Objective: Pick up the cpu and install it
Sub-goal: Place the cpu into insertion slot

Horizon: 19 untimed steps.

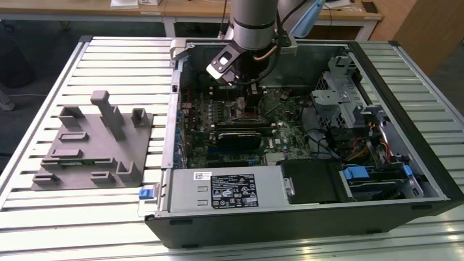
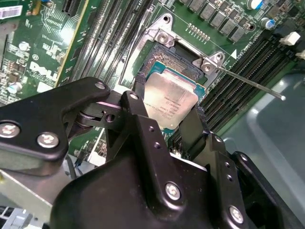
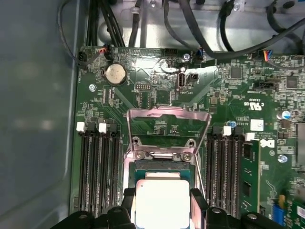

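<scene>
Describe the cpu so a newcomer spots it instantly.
Inside the open computer case, look at the green motherboard, at the metal-framed socket between the black memory slots. The cpu is the flat silver square clamped in the claw, solid where the socket's frame is hollow.

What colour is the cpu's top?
The cpu top is silver-grey metal, green rim; clearest in the second wrist view.
</scene>
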Tool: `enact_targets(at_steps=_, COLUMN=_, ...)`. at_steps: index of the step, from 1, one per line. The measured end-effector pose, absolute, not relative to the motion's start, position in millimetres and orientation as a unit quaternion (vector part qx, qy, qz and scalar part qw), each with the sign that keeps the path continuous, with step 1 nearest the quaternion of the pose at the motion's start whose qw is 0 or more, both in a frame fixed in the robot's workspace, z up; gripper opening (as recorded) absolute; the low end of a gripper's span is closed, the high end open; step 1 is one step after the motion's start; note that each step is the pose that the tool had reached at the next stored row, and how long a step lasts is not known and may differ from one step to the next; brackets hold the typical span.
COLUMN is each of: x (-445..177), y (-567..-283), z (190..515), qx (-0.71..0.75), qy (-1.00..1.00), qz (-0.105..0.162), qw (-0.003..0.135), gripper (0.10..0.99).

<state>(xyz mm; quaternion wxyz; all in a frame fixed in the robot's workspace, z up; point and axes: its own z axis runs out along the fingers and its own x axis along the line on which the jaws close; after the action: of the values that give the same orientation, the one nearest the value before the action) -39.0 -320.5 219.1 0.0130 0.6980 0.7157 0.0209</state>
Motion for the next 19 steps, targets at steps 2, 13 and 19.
enact_targets(at_steps=2, x=-39, y=-320, z=216, qx=0.700, qy=0.714, qz=0.021, qw=0.013, gripper=0.541)
enact_targets(at_steps=13, x=-41, y=-321, z=204, qx=0.702, qy=0.712, qz=0.021, qw=0.013, gripper=0.541)
enact_targets(at_steps=19, x=-41, y=-321, z=200, qx=0.705, qy=0.709, qz=0.021, qw=0.013, gripper=0.541)
